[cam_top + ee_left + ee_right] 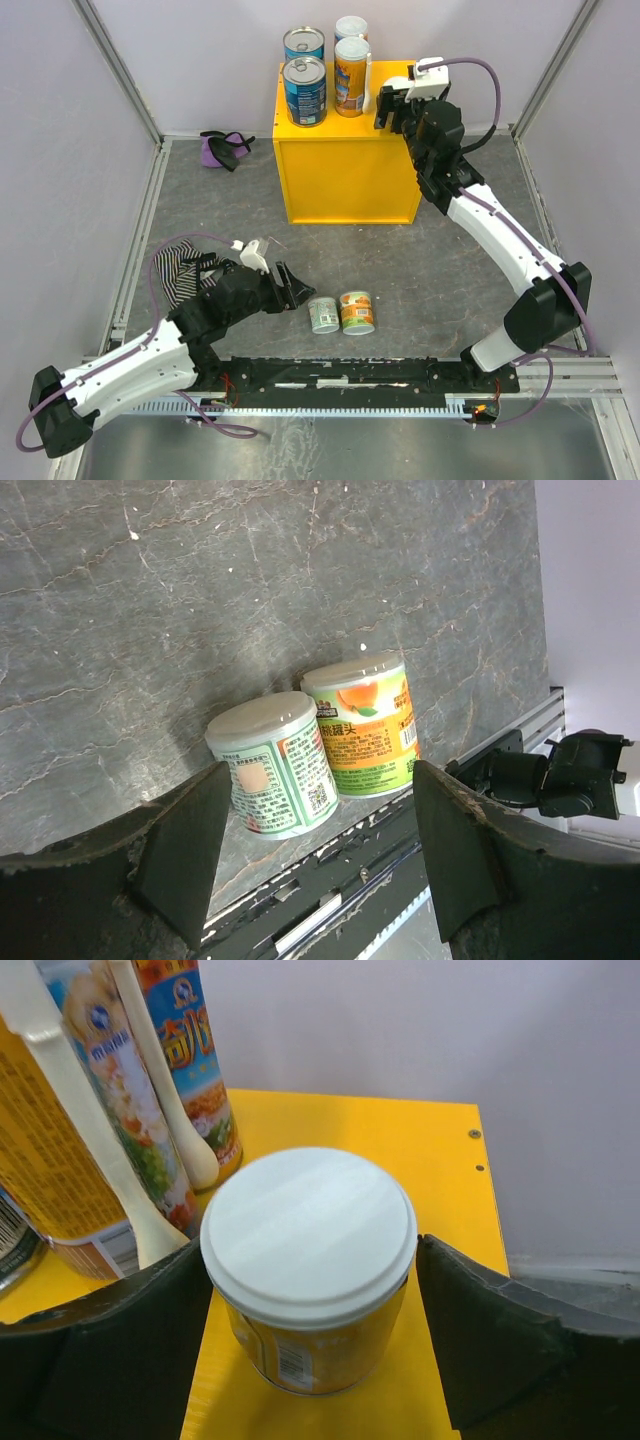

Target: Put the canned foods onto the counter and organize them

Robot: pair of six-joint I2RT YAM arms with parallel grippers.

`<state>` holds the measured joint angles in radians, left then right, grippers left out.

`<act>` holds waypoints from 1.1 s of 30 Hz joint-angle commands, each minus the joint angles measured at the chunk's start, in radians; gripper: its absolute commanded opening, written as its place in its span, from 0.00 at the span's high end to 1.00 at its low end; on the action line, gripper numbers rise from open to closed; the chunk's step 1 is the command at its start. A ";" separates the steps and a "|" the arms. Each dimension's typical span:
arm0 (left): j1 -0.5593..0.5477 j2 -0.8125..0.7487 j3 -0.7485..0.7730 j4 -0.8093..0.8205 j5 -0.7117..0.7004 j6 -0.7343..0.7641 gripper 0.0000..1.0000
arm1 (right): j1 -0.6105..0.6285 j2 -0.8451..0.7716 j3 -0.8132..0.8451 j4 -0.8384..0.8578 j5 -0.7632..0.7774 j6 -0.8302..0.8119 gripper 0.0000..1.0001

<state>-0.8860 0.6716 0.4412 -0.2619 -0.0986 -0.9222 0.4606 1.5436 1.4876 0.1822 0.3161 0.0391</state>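
The counter [345, 170] is a yellow box at the back, carrying two blue-labelled cans [305, 90] and two tall orange cans [351, 75] with white spoons. In the right wrist view a short orange can [310, 1260] with a white lid stands on the counter's top [440, 1170]. My right gripper [312, 1260] stands open around that can, with a narrow gap on the right side. On the grey floor lie a pale-green can [323, 314] [275, 765] and a short orange can [357, 312] [365, 725], touching. My left gripper [296, 288] [320, 820] is open just left of them, holding nothing.
A purple cloth bundle [225, 148] lies at the back left beside the counter. A striped cloth [175, 270] sits under the left arm. A black rail [350, 375] runs along the near edge, close in front of the two floor cans. Walls close in both sides.
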 commanded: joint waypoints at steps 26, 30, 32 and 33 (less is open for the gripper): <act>-0.002 -0.008 -0.079 0.212 -0.012 -0.054 0.21 | -0.008 -0.133 0.021 -0.187 -0.001 0.032 0.10; -0.003 -0.012 -0.084 0.217 -0.016 -0.059 0.21 | -0.008 -0.150 0.014 -0.203 -0.010 0.041 0.18; -0.003 -0.016 -0.087 0.219 -0.018 -0.061 0.21 | -0.008 -0.156 0.011 -0.210 -0.014 0.047 0.28; -0.003 -0.017 -0.088 0.219 -0.019 -0.062 0.21 | -0.008 -0.157 0.011 -0.213 -0.015 0.050 0.36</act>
<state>-0.8860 0.6712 0.3584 -0.1024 -0.1020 -0.9508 0.4557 1.4269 1.4879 -0.0360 0.3138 0.0696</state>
